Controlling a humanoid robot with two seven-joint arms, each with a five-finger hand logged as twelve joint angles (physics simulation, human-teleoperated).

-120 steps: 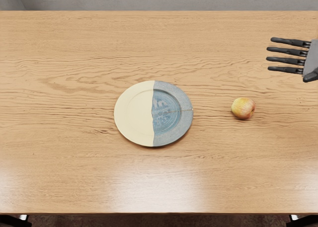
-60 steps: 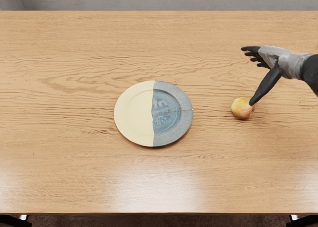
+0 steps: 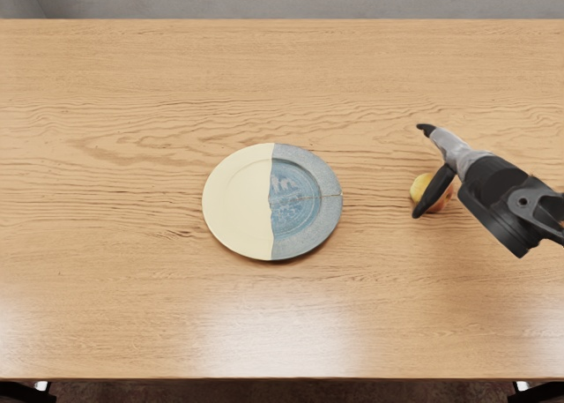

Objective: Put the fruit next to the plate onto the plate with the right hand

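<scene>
Apple (image 3: 420, 187): sitting on desk (image 3: 132, 288), right of plate (image 3: 238, 200), well apart. Right hand (image 3: 465, 167): overlapping its right side; whether fingers (image 3: 438, 138) are gripping, cannot tell.

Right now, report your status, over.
Right hand at apple, grasp unconfirmed. Apple on table, right of plate. Nothing between them. Left arm unseen.

Fruit (image 3: 421, 188) right of plate (image 3: 240, 202)
</scene>
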